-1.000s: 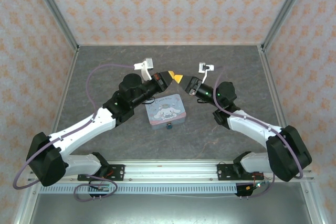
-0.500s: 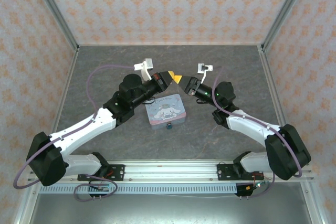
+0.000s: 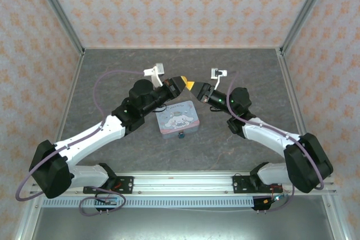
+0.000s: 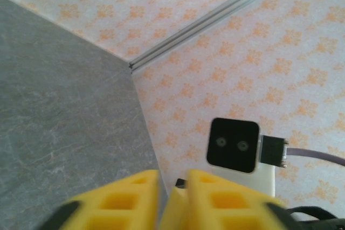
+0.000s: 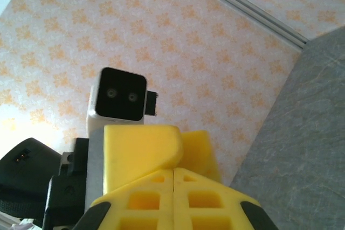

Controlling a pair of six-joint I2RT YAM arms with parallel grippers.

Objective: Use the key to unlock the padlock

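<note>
Both arms are up off the surface (image 3: 253, 71) with their tips touching above the pastel tin (image 3: 179, 117). The right pincer (image 3: 196, 86) is pressed fully closed and the left pincer (image 3: 184, 81) stands a crack apart against it, though I can't make out the key between them. The padlock (image 3: 181, 135) sits at the tin's near edge, well apart from both, so I'd make sure one pincer truly has the key before they separate, then lower it slowly, lined up with the keyhole.

The right hand (image 5: 173, 179) has closed while the left hand (image 4: 168, 188) has parted slightly.
</note>
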